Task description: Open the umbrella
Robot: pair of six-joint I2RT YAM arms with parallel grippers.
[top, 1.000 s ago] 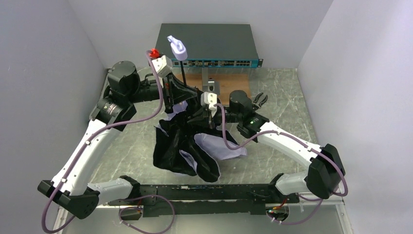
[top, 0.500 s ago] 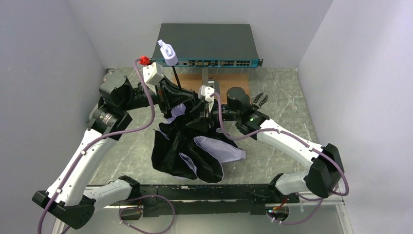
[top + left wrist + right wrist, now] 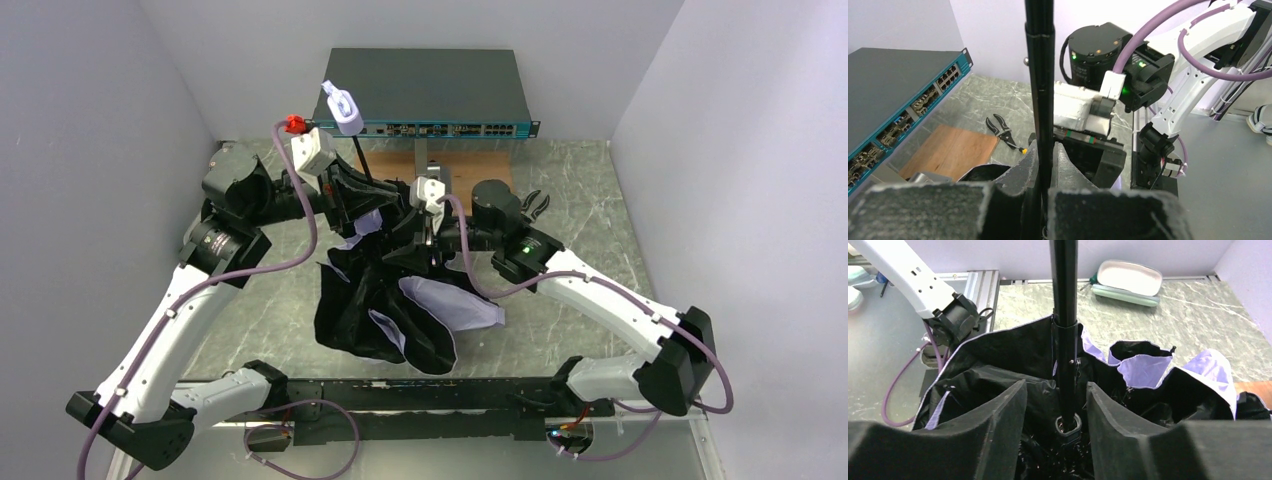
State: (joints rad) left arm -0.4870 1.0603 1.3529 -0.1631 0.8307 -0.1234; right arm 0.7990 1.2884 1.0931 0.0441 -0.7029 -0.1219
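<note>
The umbrella point(image 3: 385, 315) is held above the table point(image 3: 590, 210) in front of the network switch point(image 3: 425, 85), on the side nearer the arms' bases. It is not spread. Its canopy is a slack, crumpled heap, mostly black lining turned outward, with pale lavender panels showing in folds along the edge farther from the switch. A thin lavender seam runs along the rim of the black cloth.

A thin dark shaft point(image 3: 364, 165) rises out of the heap and slants toward the left end of the switch. It is made of telescoping sections, with a step where one slides into the next. The lavender handle point(image 3: 345, 108) with its strap loop sits at the top, held in the air in front of the switch's left front corner.

The left gripper point(image 3: 1044, 167) is clenched on the shaft, both fingers pressed against the dark rod, on the stretch closer to the switch. The right gripper point(image 3: 1055, 395) sits lower, at the end away from the switch, where the shaft enters the folds. Its fingers are released and stand on either side of the shaft, with a gap on each side and a small collar around the rod between them.

A wooden board point(image 3: 953, 152) lies just in front of the switch, and a pair of pliers point(image 3: 535, 207) rests in front of the switch's right end.
</note>
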